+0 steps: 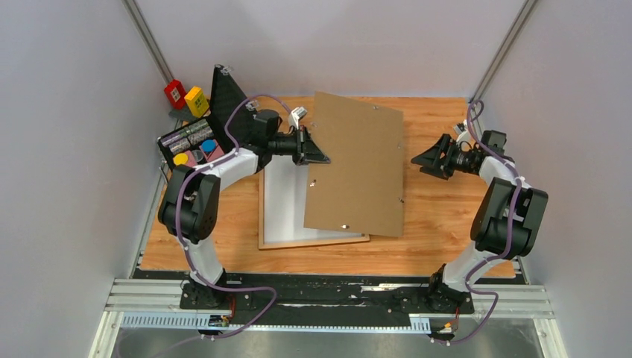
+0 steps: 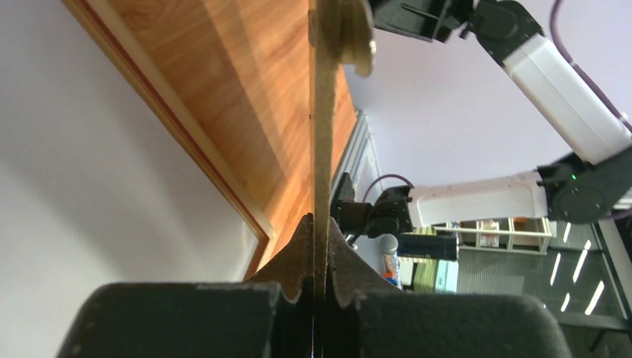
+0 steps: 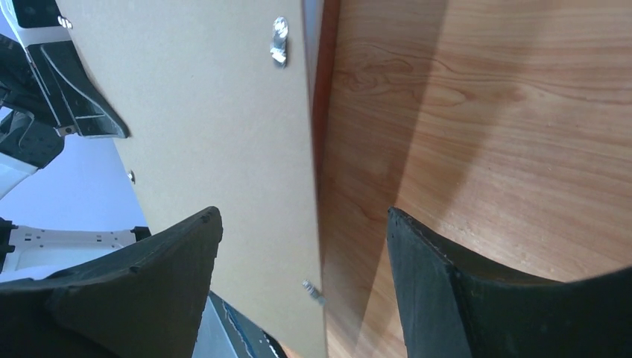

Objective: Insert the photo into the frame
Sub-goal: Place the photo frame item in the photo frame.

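On the wooden table (image 1: 447, 246) the frame (image 1: 313, 242) lies flat with the photo (image 1: 283, 201) inside, seemingly face down. It is likely thin, limp paper, best lifted by a margin. Beyond, the left gripper (image 1: 322, 158) clamps the tilted backing board (image 1: 358, 164) by its edge, while the right gripper (image 1: 419, 160), jaws apart, holds nothing.

A brown backing board (image 1: 358, 164) hangs tilted over the middle of the bench (image 1: 440, 216), its left edge pinched by the left hand (image 1: 319, 154). Beneath it, nearer the left edge, the frame (image 1: 313, 242) lies flat, white inside. The right hand (image 1: 423, 160) hovers near the right edge, apart from the board. A black case (image 1: 195, 142) sits at the far left corner.
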Motion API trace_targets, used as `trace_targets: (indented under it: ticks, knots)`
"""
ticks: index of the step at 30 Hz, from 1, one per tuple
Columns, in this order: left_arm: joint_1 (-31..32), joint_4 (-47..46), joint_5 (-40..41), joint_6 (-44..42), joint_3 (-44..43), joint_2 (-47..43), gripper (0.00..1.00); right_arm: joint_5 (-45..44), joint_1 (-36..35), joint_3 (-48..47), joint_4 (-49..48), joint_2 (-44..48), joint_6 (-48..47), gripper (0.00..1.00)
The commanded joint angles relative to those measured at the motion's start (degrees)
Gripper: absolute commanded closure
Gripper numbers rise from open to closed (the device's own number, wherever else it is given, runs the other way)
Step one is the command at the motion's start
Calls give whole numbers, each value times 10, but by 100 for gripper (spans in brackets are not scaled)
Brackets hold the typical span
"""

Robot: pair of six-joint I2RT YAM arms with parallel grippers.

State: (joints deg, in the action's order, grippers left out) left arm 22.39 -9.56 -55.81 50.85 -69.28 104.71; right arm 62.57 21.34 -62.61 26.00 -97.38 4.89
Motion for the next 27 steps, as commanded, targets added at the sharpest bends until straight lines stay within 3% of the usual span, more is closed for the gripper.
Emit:
trace_targets:
  ticks: [1, 9, 19, 27]
  knots:
    - [-8, -115, -81, 25, 22, -73, 100, 50, -20, 6, -65, -7, 11, 21]
    - [-13, -108, -64, 11, 55, -127, 100, 119, -52, 13, -74, -7, -1, 25]
    - [-28, -107, -39, 15, 52, -137, 100, 77, -60, 56, 17, 57, -87, 27]
    - [-36, -100, -23, 15, 46, -134, 100, 66, -85, 64, 40, 100, -102, 28]
